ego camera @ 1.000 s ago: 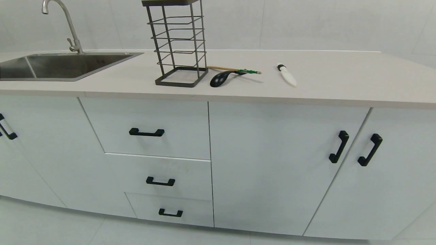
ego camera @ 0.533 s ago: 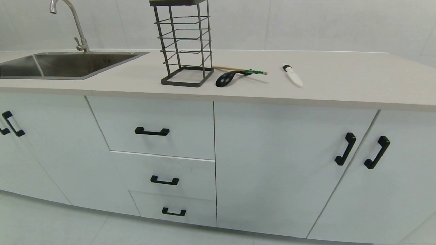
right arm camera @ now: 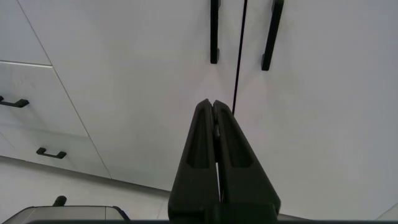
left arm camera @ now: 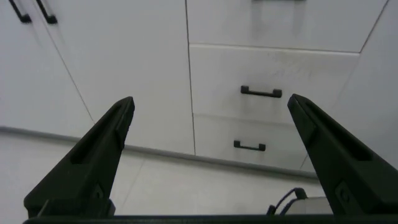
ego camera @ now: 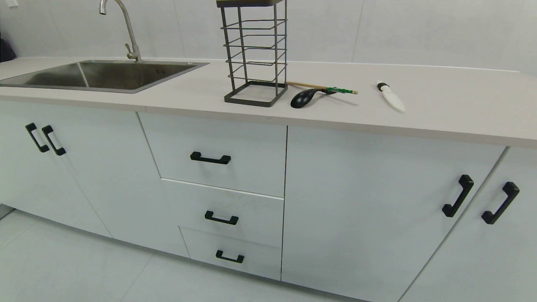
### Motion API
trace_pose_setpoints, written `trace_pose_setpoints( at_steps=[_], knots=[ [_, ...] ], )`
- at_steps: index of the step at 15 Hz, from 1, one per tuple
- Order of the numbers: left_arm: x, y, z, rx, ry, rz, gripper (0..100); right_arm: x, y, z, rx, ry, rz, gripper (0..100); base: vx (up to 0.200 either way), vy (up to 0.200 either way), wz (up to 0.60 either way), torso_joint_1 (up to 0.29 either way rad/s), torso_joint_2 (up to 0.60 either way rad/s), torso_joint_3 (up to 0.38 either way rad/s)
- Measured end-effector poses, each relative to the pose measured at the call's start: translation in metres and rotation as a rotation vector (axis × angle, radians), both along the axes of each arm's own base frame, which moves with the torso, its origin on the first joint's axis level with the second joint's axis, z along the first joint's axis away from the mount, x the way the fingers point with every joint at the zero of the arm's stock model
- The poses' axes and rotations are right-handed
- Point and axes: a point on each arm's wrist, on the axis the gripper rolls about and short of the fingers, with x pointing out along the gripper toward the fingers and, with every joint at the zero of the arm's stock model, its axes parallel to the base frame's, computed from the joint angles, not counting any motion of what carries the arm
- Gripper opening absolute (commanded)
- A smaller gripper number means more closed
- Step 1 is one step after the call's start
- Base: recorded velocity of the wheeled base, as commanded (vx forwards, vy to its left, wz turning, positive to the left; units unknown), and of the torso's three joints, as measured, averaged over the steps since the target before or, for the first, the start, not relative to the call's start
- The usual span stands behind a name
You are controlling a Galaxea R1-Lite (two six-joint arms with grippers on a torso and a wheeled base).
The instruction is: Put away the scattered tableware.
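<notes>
A: Head view: spoon [ego camera: 303,98], chopsticks [ego camera: 323,88] and white knife [ego camera: 390,97] were seen loose on the tabletop [ego camera: 453,105], right of the wire rack [ego camera: 256,54], which was judged to be their destination.
B: Left wrist view: left jaws were spread wide, nothing held, drawers [left arm camera: 273,68] faced.
A: Right wrist view: right jaws were pressed together, empty, held low before cabinet doors [right arm camera: 323,93]. Nothing was within reach yet.

Matte black left gripper [left arm camera: 211,101]: two long wedge-shaped fingers, smooth flat faces. Matte black right gripper [right arm camera: 213,104]: identical tapered fingers.

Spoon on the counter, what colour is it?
Black. The spoon lies beside the wire rack; the head view shows it best.
</notes>
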Motion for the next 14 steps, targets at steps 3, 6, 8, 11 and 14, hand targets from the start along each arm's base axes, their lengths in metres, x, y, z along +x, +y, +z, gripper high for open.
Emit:
trace_pose_setpoints(
  at_steps=[3, 6, 8, 11, 14],
  knots=[
    [-0.014, -0.001, 0.051, 0.007, -0.182, -0.054, 100, 0.000, 0.000, 0.000, 0.000, 0.001, 0.000, 0, 0.000, 0.000, 0.00, 0.000, 0.00, 0.000],
    [-0.014, -0.003, 0.063, 0.015, -0.084, -0.164, 100, 0.000, 0.000, 0.000, 0.000, 0.000, 0.000, 0, 0.000, 0.000, 0.00, 0.000, 0.00, 0.000],
    [-0.009, -0.004, 0.066, 0.025, -0.043, -0.194, 100, 0.000, 0.000, 0.000, 0.000, 0.001, 0.001, 0, 0.000, 0.000, 0.00, 0.000, 0.00, 0.000],
    [0.002, -0.006, 0.078, 0.093, 0.001, -0.265, 100, 0.000, 0.000, 0.000, 0.000, 0.000, 0.000, 0, 0.000, 0.000, 0.00, 0.000, 0.00, 0.000],
    [0.017, -0.008, 0.098, 0.324, -0.012, -0.348, 100, 0.000, 0.000, 0.000, 0.000, 0.001, 0.000, 0, 0.000, 0.000, 0.00, 0.000, 0.00, 0.000]
  ],
)
